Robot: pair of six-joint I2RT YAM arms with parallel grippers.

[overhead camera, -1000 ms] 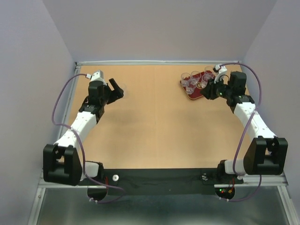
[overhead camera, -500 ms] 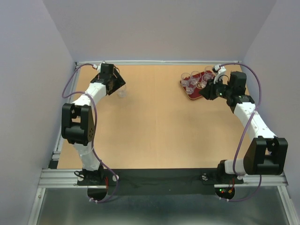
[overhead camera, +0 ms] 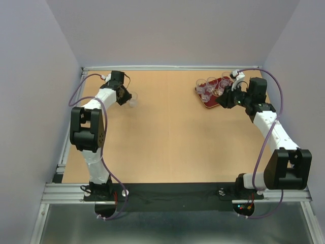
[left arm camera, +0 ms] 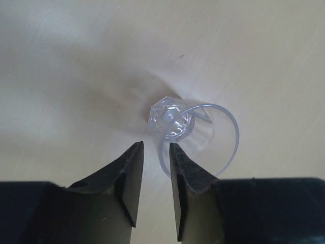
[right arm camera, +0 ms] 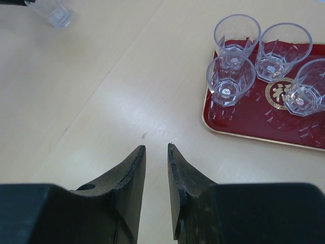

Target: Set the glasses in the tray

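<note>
Within the last second the left arm has swung onto the lone glass, which stands at the far left of the surface, well apart from the tray. The left gripper has narrowed to a slim gap astride the glass's near wall; a firm pinch cannot be confirmed. The right gripper stays slightly parted and empty beside the tray. Pick-up is probably starting; the carry to the tray remains.

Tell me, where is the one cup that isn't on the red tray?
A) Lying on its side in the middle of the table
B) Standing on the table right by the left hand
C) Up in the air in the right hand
B: the lone glass stands upright on the table at the tips of the left hand, far across from the tray.
</note>
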